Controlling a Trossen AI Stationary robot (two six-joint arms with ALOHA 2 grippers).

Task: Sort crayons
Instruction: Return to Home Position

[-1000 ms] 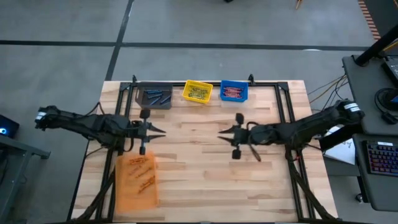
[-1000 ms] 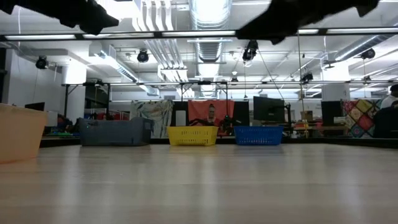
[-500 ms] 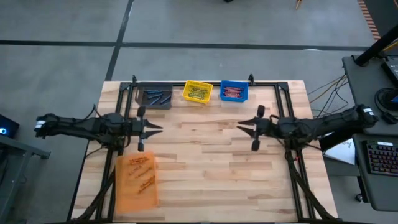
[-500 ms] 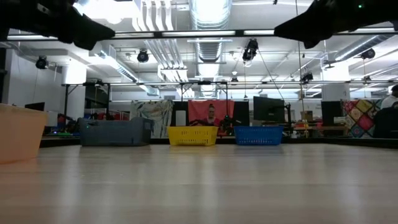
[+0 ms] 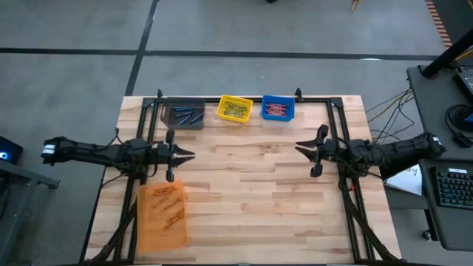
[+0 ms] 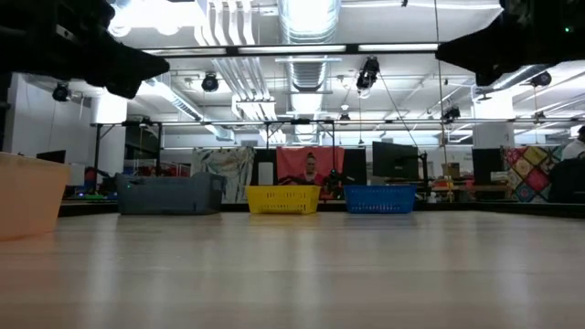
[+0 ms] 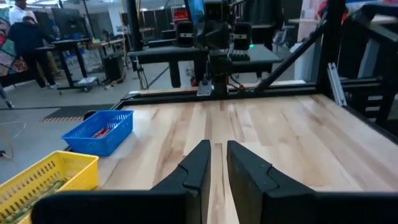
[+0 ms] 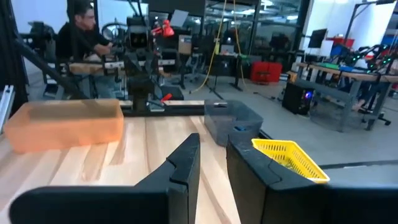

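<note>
The crayons lie sorted by colour in four bins. Blue ones (image 5: 185, 115) are in the grey bin (image 5: 168, 120), yellow-green ones (image 5: 235, 111) in the yellow bin (image 5: 221, 104), and red ones (image 5: 276, 111) in the blue bin (image 5: 266, 101), all at the table's far edge. Orange ones (image 5: 170, 207) lie in the orange bin (image 5: 158, 233) at the near left. My left gripper (image 5: 191, 154) hovers level at the left, just beyond the orange bin. My right gripper (image 5: 298, 148) hovers level at the right. Each stands open by a narrow gap, with nothing between the fingers (image 7: 200, 163) (image 8: 186, 158).
A black frame (image 5: 334, 125) runs along the table's far edge and both sides. The bare wooden top (image 5: 244, 185) lies between the two grippers. A desk with a keyboard (image 5: 451, 185) stands off the right edge. A person (image 8: 84, 28) sits in the room beyond.
My right gripper has drawn back from the table's middle toward its right edge, staying level and keeping about the same height. My left gripper has sunk somewhat above the table's left side. No crayon or bin has moved.
</note>
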